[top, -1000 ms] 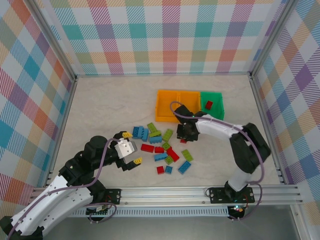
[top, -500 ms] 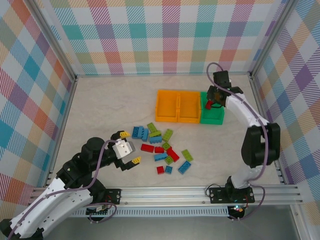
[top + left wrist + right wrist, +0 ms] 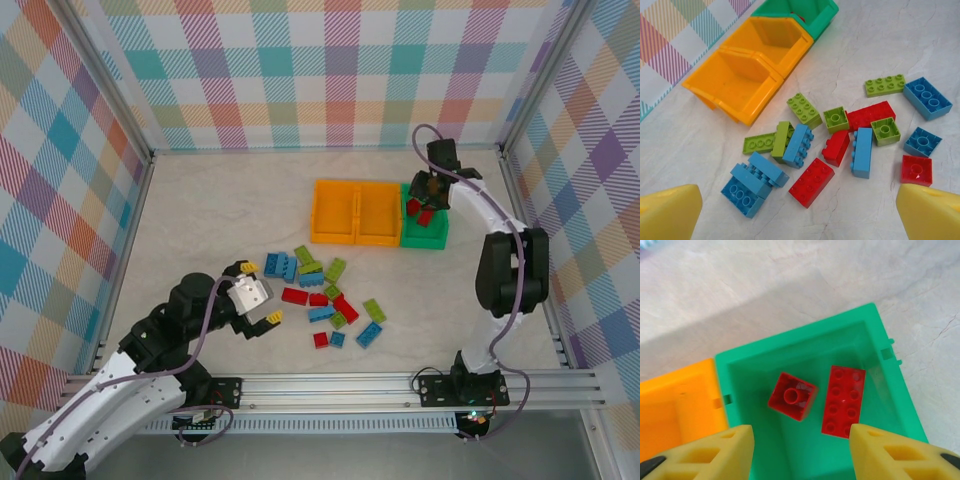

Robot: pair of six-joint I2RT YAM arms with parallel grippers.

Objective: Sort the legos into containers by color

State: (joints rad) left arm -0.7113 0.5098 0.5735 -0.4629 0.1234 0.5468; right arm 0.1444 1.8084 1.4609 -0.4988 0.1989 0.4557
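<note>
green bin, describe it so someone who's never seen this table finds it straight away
On the table, right of centre towards its far edge, three bins stand in a row. The green bin is at the right end, touching its neighbour. It is the only green one and holds two red bricks, while the two orange bins look empty.

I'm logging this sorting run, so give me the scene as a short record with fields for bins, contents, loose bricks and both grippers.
bins: two orange bins and a green bin, side by side
green bin contents: square red brick, long red brick
orange bin contents: none seen
loose legos: blue, red, lime, on the table
left gripper: open, near the loose legos
right gripper: open, above the green bin
</note>
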